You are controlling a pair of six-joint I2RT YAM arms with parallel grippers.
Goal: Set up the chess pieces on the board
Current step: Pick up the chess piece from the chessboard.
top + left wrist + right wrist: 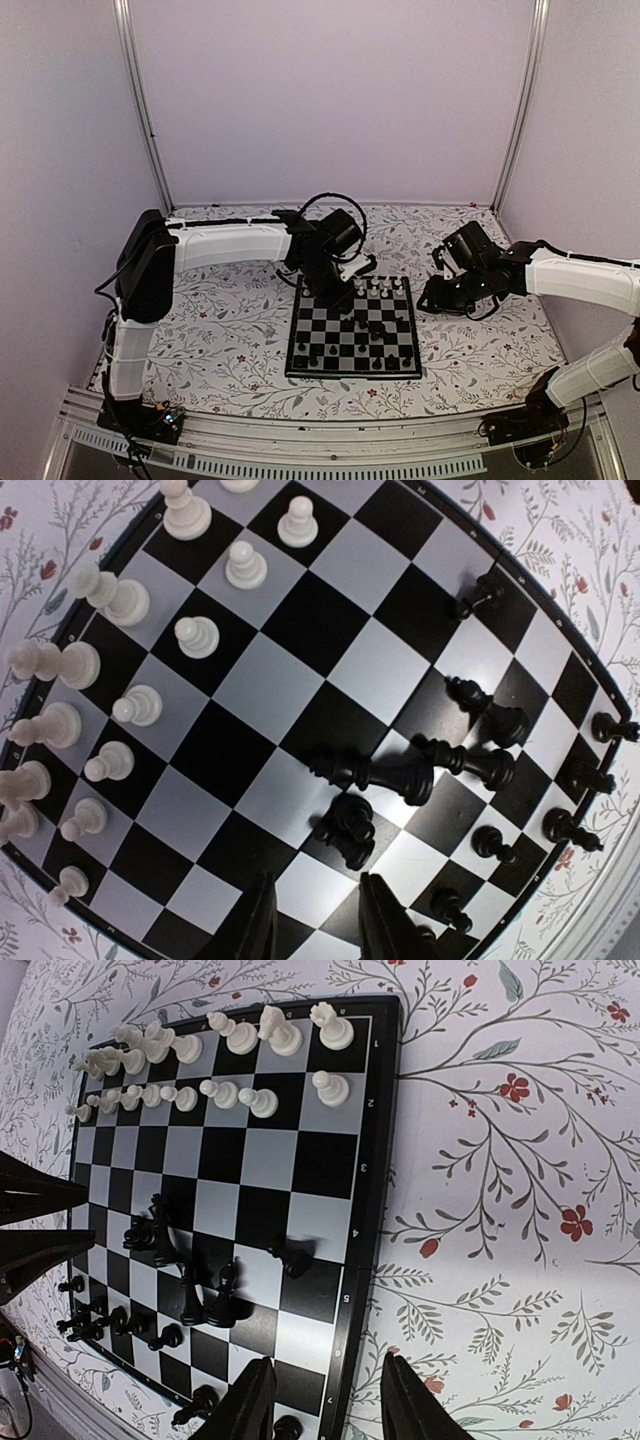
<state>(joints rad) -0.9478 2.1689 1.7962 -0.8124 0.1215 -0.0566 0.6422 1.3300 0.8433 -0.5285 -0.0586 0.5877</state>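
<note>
Board (340, 335): flat square, glossy black and silvery-grey checks, thin black rim. It lies mid-worktop, between the two arms.

White pieces (197, 636): smooth, pale ivory, rounded heads. They stand in two rows along the board's far edge.

Black pieces (400, 775): glossy, turned shapes. Smaller ones are strung along the near edge. Several taller ones are bunched near mid-board, close enough to overlap in view; cannot tell if any has toppled. One black pawn (290, 1258) lies alone on its side, apart from the bunch, toward the right rim.

Worktop (230, 330): pale cover printed with thin grey sprigs and small red flowers.

Left arm (230, 245): white shell, black wrist. It reaches over the board's far-left corner and hides squares there in the top view. A black cable loop (330, 210) rises at the wrist.

Left fingers (258, 925): dark, tapered, apart, nothing between them, above the squares just beside the bunch.

Right fingers (245, 1405): dark, apart, empty, at the board's right edge.
</note>
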